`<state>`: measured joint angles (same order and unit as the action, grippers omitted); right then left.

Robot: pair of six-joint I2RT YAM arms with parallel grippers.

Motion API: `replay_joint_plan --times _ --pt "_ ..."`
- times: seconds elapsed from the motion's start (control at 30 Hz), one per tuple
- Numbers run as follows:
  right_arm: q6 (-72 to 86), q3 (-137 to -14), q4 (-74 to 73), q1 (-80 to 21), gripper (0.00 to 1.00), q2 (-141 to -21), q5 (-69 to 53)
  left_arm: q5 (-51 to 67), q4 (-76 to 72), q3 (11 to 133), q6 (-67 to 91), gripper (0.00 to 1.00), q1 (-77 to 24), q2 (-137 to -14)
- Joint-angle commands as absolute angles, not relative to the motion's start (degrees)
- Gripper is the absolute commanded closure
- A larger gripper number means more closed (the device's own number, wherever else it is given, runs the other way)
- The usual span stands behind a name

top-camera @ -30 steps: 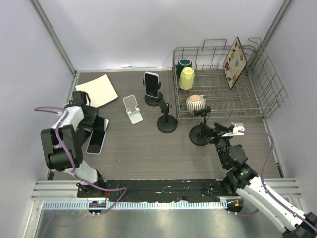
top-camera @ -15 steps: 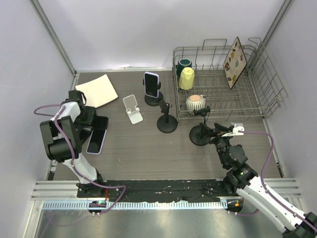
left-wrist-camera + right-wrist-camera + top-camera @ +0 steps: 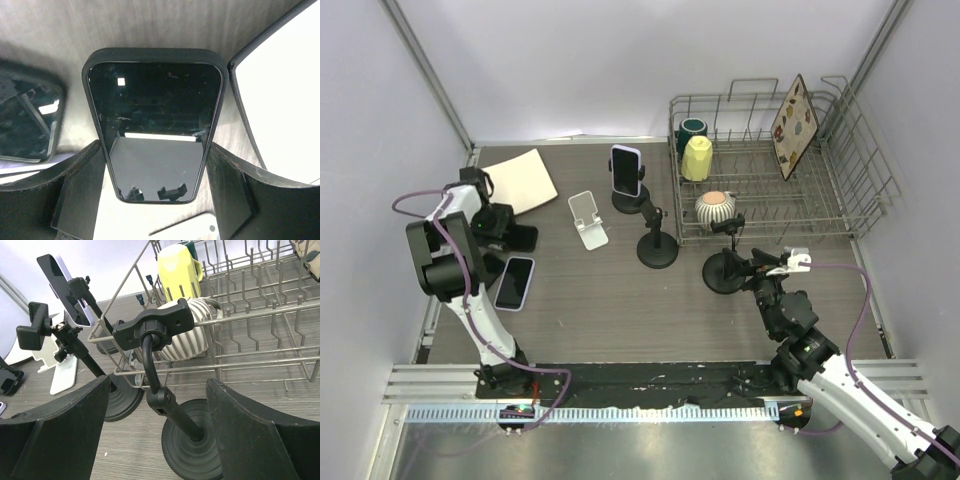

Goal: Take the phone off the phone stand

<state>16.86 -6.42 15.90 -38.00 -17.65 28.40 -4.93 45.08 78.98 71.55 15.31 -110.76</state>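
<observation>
Black-cased phone (image 3: pixel 155 130) is held just over the table between the fingers (image 3: pixel 80 195) of the left gripper (image 3: pixel 155 200); withdrawing straight up without opening would lift it along.

Phones (image 3: pixel 514 283), stands (image 3: pixel 657 252), perhaps paper (image 3: pixel 517 181), tabletop (image 3: pixel 620 310).

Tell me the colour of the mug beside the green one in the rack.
Yellow mug, clearest in the right wrist view.

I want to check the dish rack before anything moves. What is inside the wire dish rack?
Inside the wire dish rack stand a dark green cup, a yellow cup, a striped round bowl and a patterned board. What the cups hold cannot be seen.
</observation>
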Motion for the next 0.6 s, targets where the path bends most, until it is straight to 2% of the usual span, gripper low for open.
replay_joint_plan --times 0.0,0.2,0.57 --pt "16.8 -8.0 18.6 -37.9 0.18 -18.4 28.7 -4.7 40.0 85.6 70.6 0.90 15.6 -113.6" --pt "16.6 -8.1 19.0 -37.8 0.18 -19.1 28.6 -5.4 41.4 87.5 69.2 0.90 15.6 -114.7" --pt "16.6 -8.1 19.2 -37.8 0.18 -19.3 28.3 -6.3 42.6 80.2 68.3 0.83 15.6 -111.0"
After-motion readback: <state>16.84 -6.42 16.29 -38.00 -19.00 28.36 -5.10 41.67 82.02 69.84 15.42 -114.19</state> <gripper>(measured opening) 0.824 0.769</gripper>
